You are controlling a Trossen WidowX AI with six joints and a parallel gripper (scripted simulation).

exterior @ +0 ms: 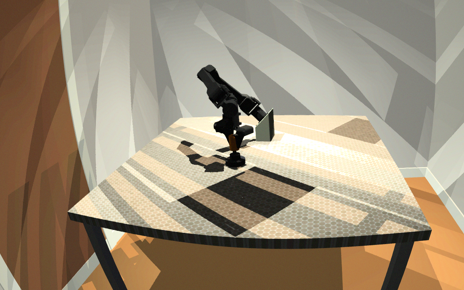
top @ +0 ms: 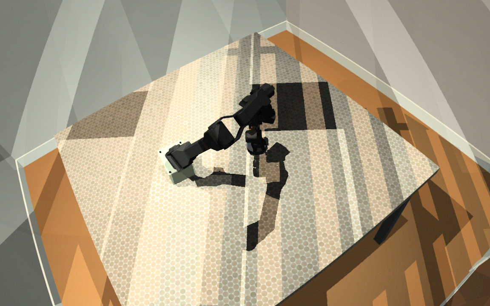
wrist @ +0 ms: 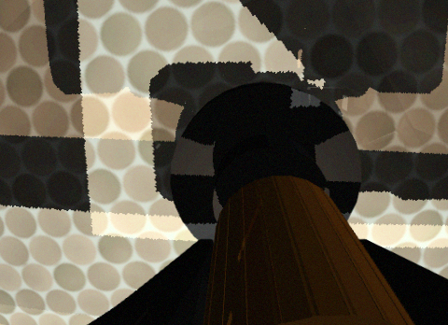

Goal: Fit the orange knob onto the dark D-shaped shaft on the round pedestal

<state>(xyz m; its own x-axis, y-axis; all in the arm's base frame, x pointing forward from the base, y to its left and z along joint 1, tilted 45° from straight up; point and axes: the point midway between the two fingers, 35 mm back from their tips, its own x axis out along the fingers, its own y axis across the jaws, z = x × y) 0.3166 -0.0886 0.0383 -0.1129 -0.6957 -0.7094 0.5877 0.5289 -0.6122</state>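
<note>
My gripper [exterior: 232,138] [top: 253,128] is shut on the orange knob [exterior: 232,142] [wrist: 293,269] [top: 252,126] and holds it upright right over the round pedestal [exterior: 235,160] [wrist: 336,157] [top: 256,146]. In the wrist view the knob's lower end covers the middle of the pedestal, so the dark shaft is hidden. In the exterior view a short dark stretch of the shaft [exterior: 234,152] shows between the knob's bottom and the pedestal. The knob stands clear above the pedestal's top. I cannot see the shaft's flat side.
The arm's grey base block [top: 180,171] [exterior: 264,126] stands on the dotted table [top: 315,197] [exterior: 316,172] behind the pedestal. The table's edges drop to an orange floor [top: 448,236].
</note>
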